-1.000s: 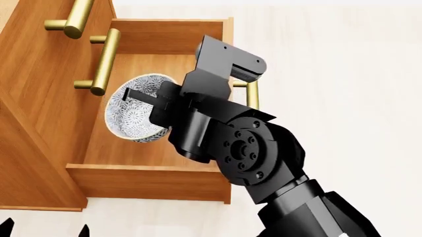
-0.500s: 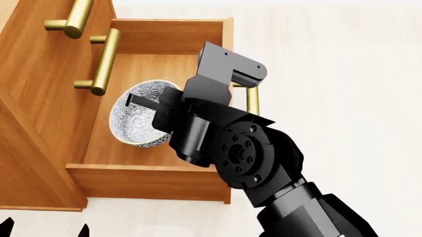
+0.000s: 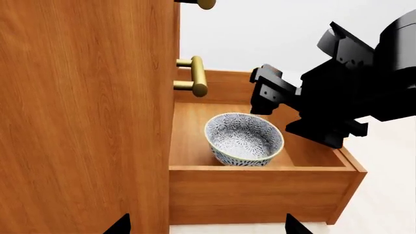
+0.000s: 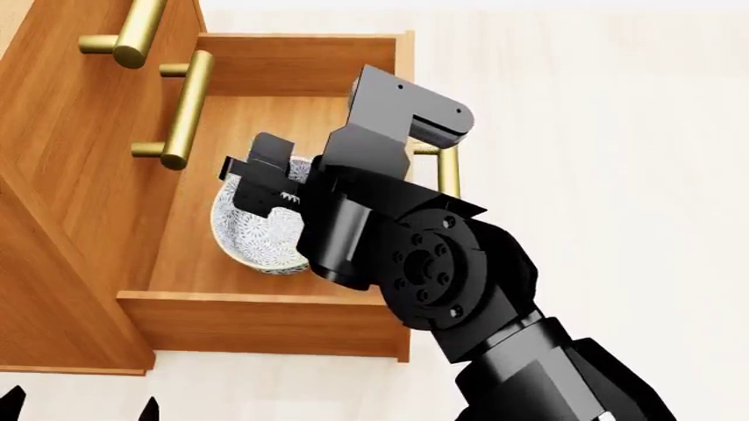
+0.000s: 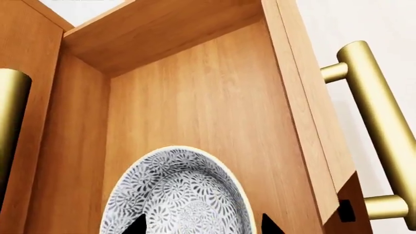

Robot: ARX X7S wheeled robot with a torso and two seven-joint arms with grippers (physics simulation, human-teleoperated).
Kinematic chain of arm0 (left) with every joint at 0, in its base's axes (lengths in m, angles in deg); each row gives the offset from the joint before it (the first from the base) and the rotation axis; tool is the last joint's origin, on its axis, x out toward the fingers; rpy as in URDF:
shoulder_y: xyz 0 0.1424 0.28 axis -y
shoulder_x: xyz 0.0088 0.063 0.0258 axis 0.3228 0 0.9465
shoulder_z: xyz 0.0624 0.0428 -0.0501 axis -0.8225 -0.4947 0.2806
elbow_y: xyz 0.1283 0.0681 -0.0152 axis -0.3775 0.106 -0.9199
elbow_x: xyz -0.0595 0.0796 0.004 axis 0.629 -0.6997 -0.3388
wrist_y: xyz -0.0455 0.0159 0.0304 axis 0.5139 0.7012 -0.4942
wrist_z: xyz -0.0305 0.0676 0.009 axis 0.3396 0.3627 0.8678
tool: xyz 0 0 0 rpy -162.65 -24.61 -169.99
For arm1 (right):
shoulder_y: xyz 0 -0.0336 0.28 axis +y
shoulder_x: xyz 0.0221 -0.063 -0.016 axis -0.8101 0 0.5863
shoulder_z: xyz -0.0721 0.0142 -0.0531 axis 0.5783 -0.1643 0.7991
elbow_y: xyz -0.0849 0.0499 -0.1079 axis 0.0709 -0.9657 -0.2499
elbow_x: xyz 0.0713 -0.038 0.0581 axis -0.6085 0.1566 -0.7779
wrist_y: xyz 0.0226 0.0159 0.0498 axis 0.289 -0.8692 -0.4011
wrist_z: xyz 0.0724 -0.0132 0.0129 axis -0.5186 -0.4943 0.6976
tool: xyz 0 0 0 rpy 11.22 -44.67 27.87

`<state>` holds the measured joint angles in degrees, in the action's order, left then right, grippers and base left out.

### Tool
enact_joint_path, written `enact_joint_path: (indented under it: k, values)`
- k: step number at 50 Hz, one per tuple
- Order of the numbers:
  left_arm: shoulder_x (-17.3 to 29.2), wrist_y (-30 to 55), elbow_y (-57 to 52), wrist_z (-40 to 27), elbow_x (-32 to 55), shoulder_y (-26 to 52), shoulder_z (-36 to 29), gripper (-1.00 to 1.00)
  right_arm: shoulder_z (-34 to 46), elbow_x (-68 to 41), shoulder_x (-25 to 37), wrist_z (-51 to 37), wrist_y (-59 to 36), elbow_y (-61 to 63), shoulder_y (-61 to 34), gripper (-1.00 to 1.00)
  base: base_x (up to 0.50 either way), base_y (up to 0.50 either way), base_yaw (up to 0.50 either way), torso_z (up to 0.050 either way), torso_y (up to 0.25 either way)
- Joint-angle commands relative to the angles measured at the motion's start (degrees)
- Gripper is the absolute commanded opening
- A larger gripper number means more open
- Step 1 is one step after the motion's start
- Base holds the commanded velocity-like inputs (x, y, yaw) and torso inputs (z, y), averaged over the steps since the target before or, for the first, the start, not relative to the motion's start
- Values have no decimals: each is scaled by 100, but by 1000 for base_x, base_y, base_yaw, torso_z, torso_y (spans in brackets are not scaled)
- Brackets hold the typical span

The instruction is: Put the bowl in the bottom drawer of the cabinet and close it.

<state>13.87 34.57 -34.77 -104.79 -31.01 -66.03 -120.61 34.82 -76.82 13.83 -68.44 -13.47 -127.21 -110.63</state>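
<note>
The bowl (image 3: 244,139), white with a grey-blue flower pattern, stands upright on the floor of the pulled-out bottom drawer (image 3: 260,187) of the cabinet (image 3: 85,122). In the head view, my right arm covers part of the bowl (image 4: 252,241) in the drawer (image 4: 258,320). My right gripper (image 4: 252,180) hangs open just above the bowl's rim, apart from it. The right wrist view looks down past the right gripper (image 5: 201,225) onto the bowl (image 5: 175,195) and the drawer's brass handle (image 5: 380,126). My left gripper (image 3: 206,226) stays open and empty, low beside the cabinet.
The middle drawer's brass handle (image 4: 188,110) sticks out over the open drawer close to my right gripper, with the top handle (image 4: 126,31) above it. The drawer's own handle (image 4: 447,171) shows behind my right wrist. Pale floor (image 4: 609,132) stretches to the right.
The bowl was held tilted in my right gripper. It has gone down and now rests upright in the drawer, let go, while the gripper has opened and lifted a little.
</note>
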Motion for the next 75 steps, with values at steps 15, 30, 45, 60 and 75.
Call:
enact_joint_path:
  k: [15,30,45,60,75]
  values:
    - [-5,-2,-14,-19,0,22,-32,100,39,-102,54,-22,2,161,-59,100,0,0,0,0,0]
    - [-19,31,-25,-36,7,51,-66,100,24,-186,167,-164,-4,380,-89,100,0,0,0,0,0]
    - [-23,43,-58,-64,10,76,-85,100,-18,-267,283,-272,-54,497,-271,100,0,0,0,0,0]
    - [-15,34,-55,-62,5,98,-99,100,-95,-357,507,-448,-153,867,-507,100,0,0,0,0,0]
    - [63,-45,-76,-85,-7,40,-69,100,-507,-634,1154,-750,-92,1977,-502,100,0,0,0,0,0]
